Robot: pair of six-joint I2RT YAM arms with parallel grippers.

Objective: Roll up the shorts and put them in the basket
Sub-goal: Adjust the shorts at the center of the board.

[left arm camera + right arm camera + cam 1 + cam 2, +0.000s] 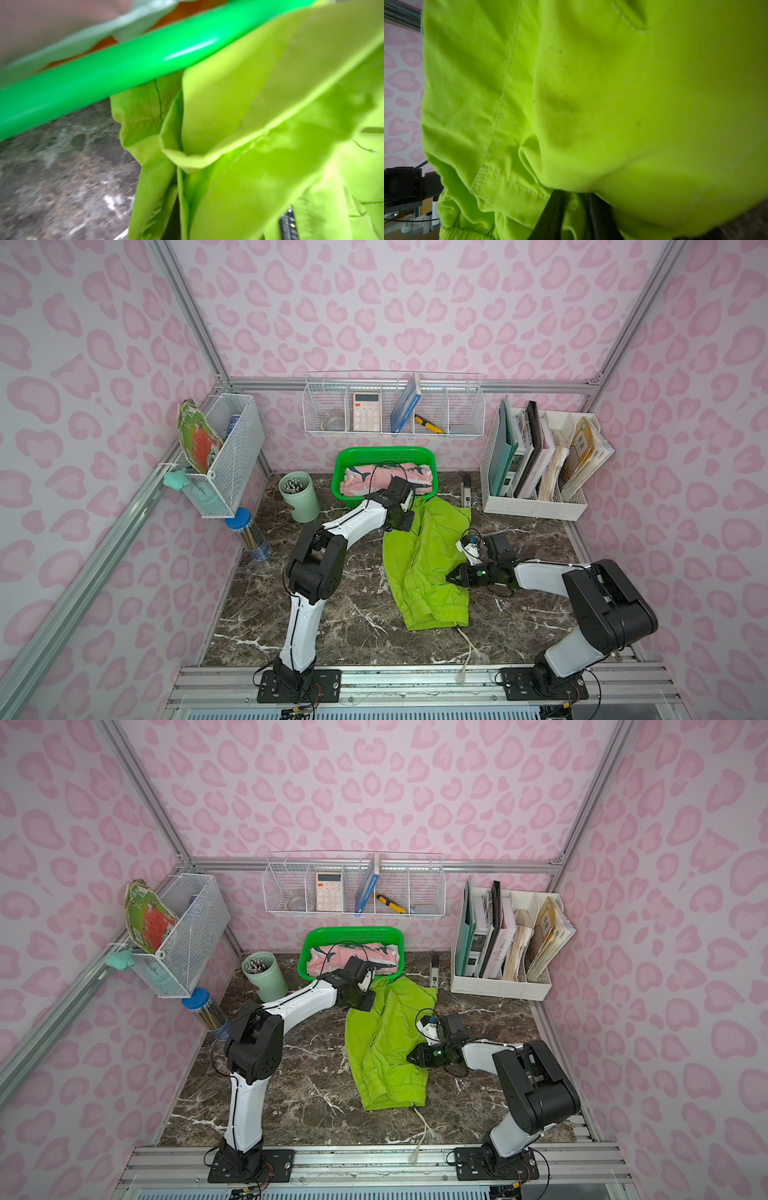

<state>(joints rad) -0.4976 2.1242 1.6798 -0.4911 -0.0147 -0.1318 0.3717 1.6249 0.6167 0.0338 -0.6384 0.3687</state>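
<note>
The lime green cloth shorts [424,568] lay spread and creased on the dark marble-patterned tabletop [353,614], near the centre. Their elastic waist was at the near end, and a white drawstring [467,649] trailed from it toward the near edge. The far end of the garment reached the bright green plastic basket [345,460], which held the pink shark-print cloth shorts [374,481] in a folded bundle.

The left gripper [409,516] was at the far left corner of the lime green shorts, just beside the basket. Its fingers were clenched on the cloth there, and the fabric rose in a peak toward them. The left wrist view showed folds of the garment [270,104] gathered below the basket rim [104,83].

The right gripper [451,577] lay low against the right edge of the same garment, about midway along it. In the right wrist view the cloth [591,93] filled most of the frame, with a fold sitting between the black fingers [548,220]. Whether those fingers were clamped on the fold could not be determined.
</note>
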